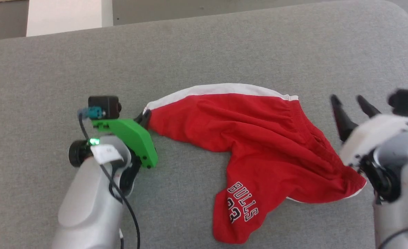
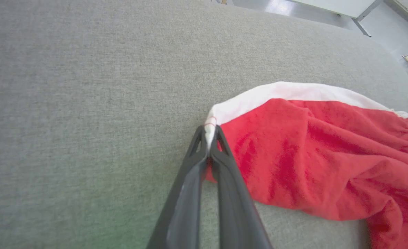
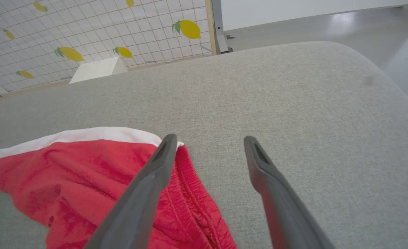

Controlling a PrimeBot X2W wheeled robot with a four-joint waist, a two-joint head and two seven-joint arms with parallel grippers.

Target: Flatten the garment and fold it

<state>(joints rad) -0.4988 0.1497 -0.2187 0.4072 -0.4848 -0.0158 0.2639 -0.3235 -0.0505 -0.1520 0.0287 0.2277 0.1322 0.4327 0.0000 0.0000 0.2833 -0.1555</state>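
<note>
The garment [image 1: 259, 145], red shorts with a white trim band and a "BULLS" print, lies rumpled on the grey cushioned surface [image 1: 224, 52]. My left gripper [image 1: 145, 116] is shut on the garment's left corner. In the left wrist view the two dark fingers [image 2: 209, 138] pinch the white trim corner of the garment [image 2: 311, 152]. My right gripper [image 1: 350, 103] hovers open just right of the garment's waistband end, nothing between its fingers. In the right wrist view, the right gripper [image 3: 209, 141] has its left finger over the garment's [image 3: 86, 173] edge.
The grey surface's rounded right corner [image 3: 362, 62] drops to a pale floor [image 3: 380, 24]. A white box [image 3: 96, 69] and a lemon-patterned tiled wall [image 3: 86, 27] stand beyond the far edge. Bare cushion lies all around the garment.
</note>
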